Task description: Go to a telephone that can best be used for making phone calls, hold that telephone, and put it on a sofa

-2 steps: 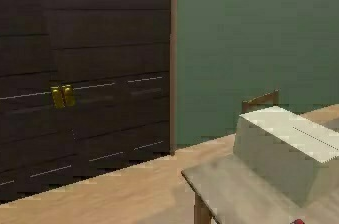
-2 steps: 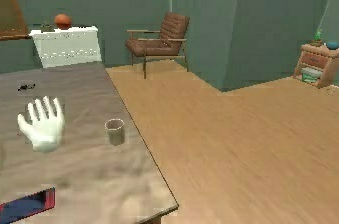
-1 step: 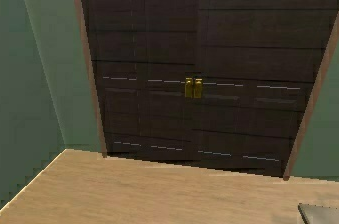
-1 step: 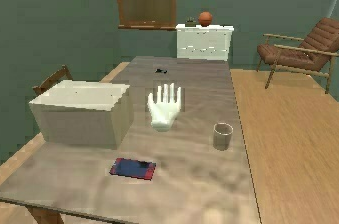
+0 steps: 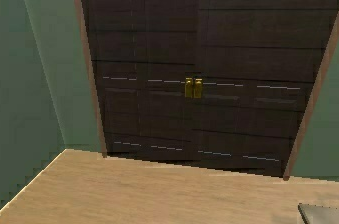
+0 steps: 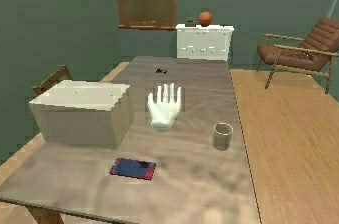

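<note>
**Phone-like slab on the table at the arm side; dark doors ahead**

In your arm side view, a long grey-brown table (image 6: 202, 120) runs away from you. Near its close end lies a flat dark slab (image 6: 133, 168) with red and blue on its face, shaped like a mobile phone. It lies flat on the tabletop, touching nothing else.

Take the white hand figure (image 6: 164, 107), upright at the table's middle, as your dial centre. The slab sits at 7 o'clock from it. A cream closed box (image 6: 80, 112) stands at 9 o'clock, just beside the figure. A small grey cup (image 6: 222, 135) stands at 4 o'clock. A small dark thing (image 6: 160, 70), too small to name, lies at 12 o'clock toward the far end.

Beyond the table, a white dresser (image 6: 204, 41) stands against the green wall with a reddish round object (image 6: 205, 17) on top. A brown armchair (image 6: 302, 48) sits at 2 o'clock, well apart from the table. A wooden chair (image 6: 52, 80) stands at the table's 10 o'clock edge.

Your forward view faces dark double doors (image 5: 197, 85) with brass handles (image 5: 193, 88) at their meeting edges, above a pale wooden floor (image 5: 127, 190).

You cannot tell the gripper's state from these views.
</note>
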Motion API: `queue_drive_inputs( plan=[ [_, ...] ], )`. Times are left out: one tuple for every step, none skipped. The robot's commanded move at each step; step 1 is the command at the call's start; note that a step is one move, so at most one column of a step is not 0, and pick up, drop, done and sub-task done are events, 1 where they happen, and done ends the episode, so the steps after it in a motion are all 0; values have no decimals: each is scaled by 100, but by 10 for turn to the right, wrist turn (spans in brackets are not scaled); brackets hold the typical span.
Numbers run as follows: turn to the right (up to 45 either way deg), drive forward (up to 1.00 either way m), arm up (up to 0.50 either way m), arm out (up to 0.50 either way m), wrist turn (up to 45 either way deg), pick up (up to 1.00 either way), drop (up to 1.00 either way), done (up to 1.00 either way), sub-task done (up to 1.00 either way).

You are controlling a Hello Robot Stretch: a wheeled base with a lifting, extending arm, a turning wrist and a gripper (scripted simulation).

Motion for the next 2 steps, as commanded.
queue_drive_inputs(
  plan=[
    [0,0,36,0,0,0,0,0,0],
    [0,0,0,24,0,0,0,0,0]
  ],
)
